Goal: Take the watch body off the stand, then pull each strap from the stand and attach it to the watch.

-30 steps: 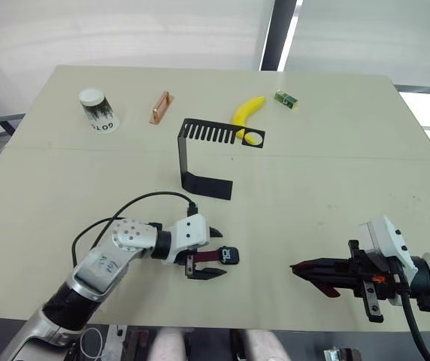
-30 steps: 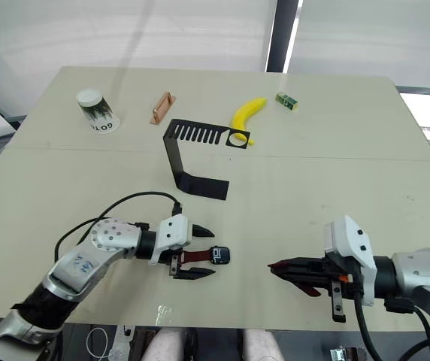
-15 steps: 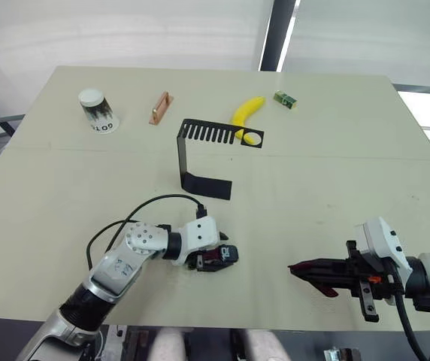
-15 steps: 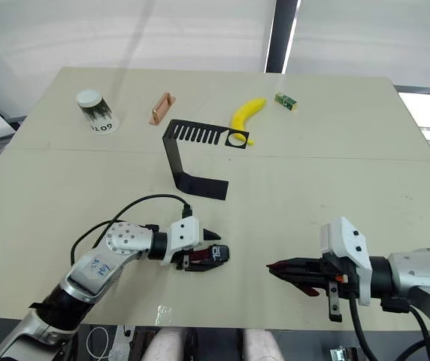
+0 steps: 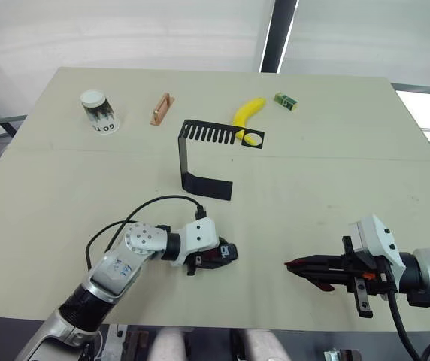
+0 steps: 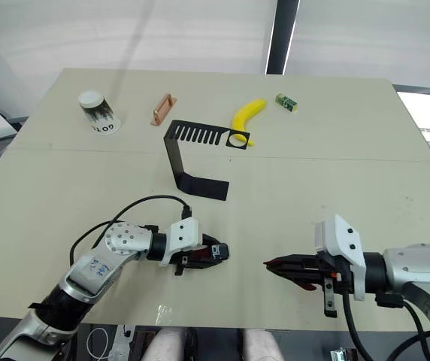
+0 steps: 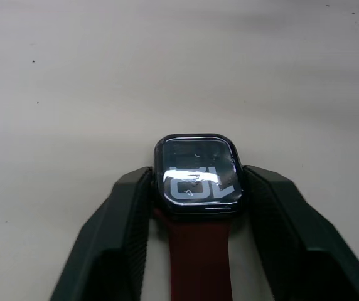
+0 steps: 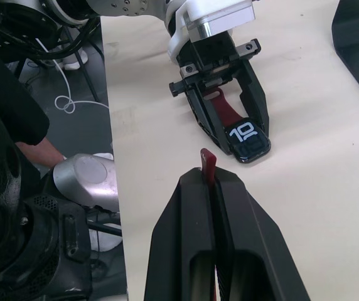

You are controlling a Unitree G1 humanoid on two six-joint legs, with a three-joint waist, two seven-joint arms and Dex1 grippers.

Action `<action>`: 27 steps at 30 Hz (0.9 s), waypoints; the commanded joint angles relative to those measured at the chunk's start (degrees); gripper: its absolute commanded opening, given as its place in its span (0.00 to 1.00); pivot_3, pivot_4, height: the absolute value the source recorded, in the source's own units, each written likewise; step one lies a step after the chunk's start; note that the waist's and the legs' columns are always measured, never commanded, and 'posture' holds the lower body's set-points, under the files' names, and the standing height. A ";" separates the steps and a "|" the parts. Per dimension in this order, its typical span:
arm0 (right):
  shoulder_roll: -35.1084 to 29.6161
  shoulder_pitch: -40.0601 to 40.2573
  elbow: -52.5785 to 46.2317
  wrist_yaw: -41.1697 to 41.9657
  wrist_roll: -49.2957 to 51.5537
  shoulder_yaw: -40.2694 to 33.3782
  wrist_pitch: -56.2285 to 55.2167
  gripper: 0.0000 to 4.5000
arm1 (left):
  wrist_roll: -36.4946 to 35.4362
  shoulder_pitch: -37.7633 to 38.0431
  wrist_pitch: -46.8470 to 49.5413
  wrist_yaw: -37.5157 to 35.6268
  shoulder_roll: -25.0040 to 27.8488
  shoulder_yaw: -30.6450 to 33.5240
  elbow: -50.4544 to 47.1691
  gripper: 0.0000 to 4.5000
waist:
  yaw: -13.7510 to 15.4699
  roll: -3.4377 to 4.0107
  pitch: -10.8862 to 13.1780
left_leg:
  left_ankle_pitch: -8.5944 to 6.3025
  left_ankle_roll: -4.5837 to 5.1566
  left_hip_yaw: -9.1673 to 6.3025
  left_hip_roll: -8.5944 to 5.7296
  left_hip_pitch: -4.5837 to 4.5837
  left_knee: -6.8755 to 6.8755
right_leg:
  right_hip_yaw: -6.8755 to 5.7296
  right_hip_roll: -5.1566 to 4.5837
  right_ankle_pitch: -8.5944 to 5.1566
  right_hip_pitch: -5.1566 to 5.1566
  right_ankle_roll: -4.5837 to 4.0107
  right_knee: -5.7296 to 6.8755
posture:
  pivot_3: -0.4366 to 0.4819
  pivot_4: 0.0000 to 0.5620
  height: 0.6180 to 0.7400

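Since a second ago, the left gripper (image 7: 198, 207) has closed onto the watch body (image 7: 198, 177), pinching its sides; one strap (image 7: 199, 260) trails back between the fingers. Bare table (image 5: 275, 226) separates it from the right gripper (image 8: 208, 172), pressed together on the second strap (image 8: 208, 164).

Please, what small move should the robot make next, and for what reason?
Probably bring the right gripper toward the watch body and line the second strap up with its free edge. The left gripper clamps the watch body on the table, one strap already joined, while the right gripper holds the other strap apart from it.
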 commanded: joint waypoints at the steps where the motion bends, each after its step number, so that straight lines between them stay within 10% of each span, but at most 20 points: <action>1: 0.37 -1.17 0.50 -0.06 -0.85 0.19 -1.94 0.00 | -1.19 0.08 0.40 -1.52 0.37 1.13 1.23 0.36 | -0.04 0.00 0.00 | 0.00 0.00 0.00 0.00 0.00 0.00 | 0.00 0.00 0.00 0.00 0.00 0.00 | 0.48 0.27 1.00; 18: 5.63 -16.99 8.83 -5.20 -17.98 14.02 -13.19 0.00 | -30.02 -12.16 40.05 -1.11 -5.12 19.81 4.81 0.36 | -0.34 0.00 0.00 | 0.00 -0.01 0.00 -0.01 -0.05 0.14 | 0.00 -0.02 0.00 -0.18 0.00 0.37 | 0.48 0.27 1.00; 27: 9.45 -23.99 13.45 -8.13 -30.70 20.14 -23.24 0.00 | -34.16 -13.95 43.13 -0.43 -4.88 22.67 8.73 0.36 | -0.19 0.00 0.00 | 0.03 -0.05 0.00 -0.02 -0.16 0.24 | 0.02 -0.04 0.00 -0.44 0.00 0.63 | 0.48 0.27 1.00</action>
